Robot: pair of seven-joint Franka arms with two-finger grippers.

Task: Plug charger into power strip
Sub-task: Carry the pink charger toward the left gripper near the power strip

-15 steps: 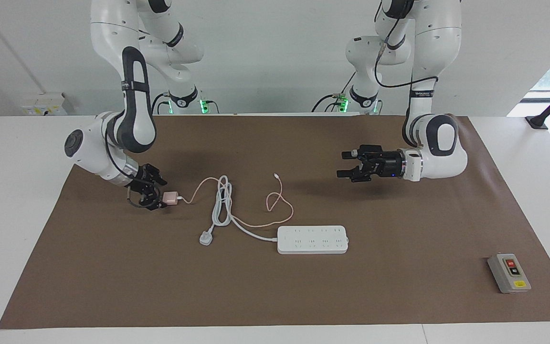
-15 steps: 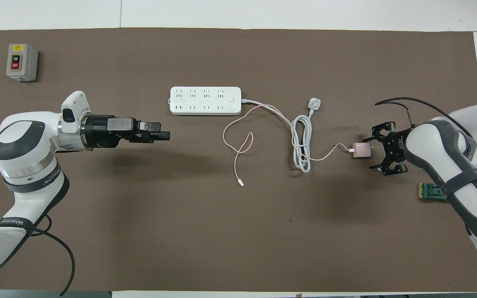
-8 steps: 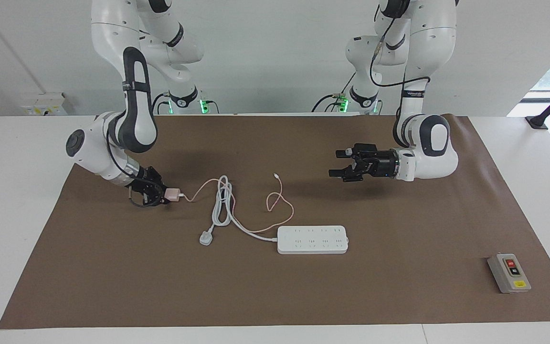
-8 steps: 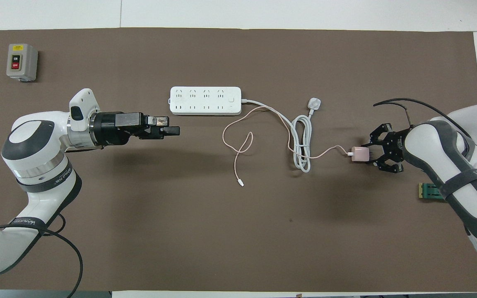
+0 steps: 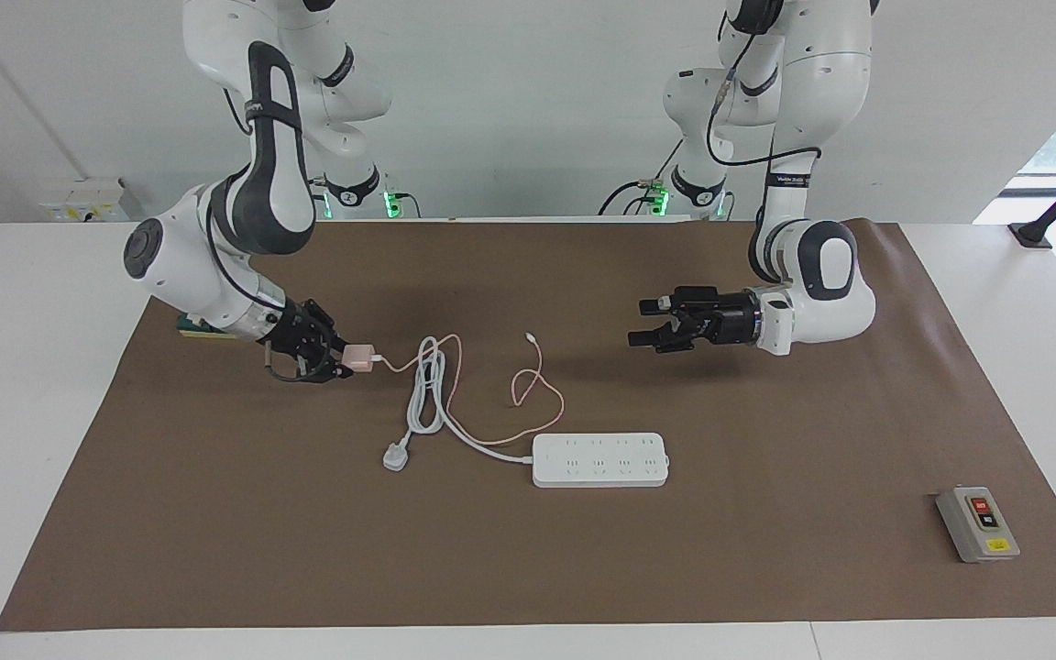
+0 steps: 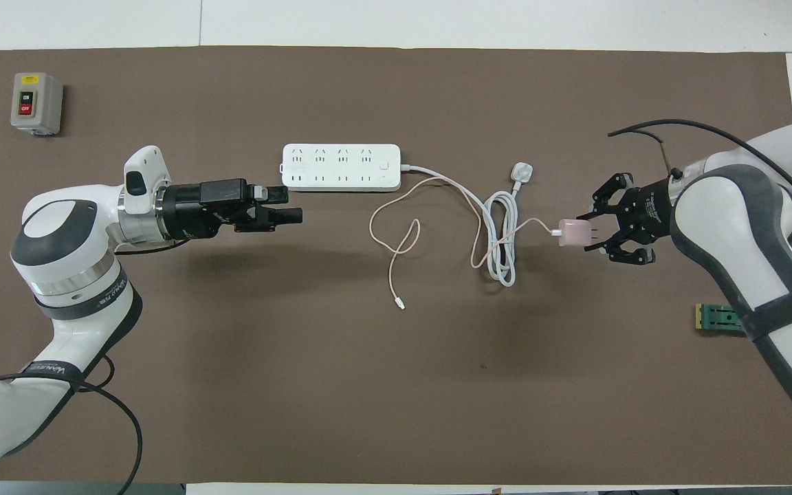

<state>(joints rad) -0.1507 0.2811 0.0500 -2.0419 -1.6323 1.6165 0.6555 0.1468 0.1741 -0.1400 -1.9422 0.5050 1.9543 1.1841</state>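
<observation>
light: bright, even | shadows: soft, under arms | focus: sharp | glare: none

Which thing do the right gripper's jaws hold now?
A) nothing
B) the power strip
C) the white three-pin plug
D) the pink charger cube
D: the right gripper is closed on the charger, lifted off the mat with its pink cable trailing; the power strip lies untouched.

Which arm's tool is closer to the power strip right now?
Left. The left tool hovers beside the power strip; the right tool, gripping the charger, is past the coiled white cord.
</observation>
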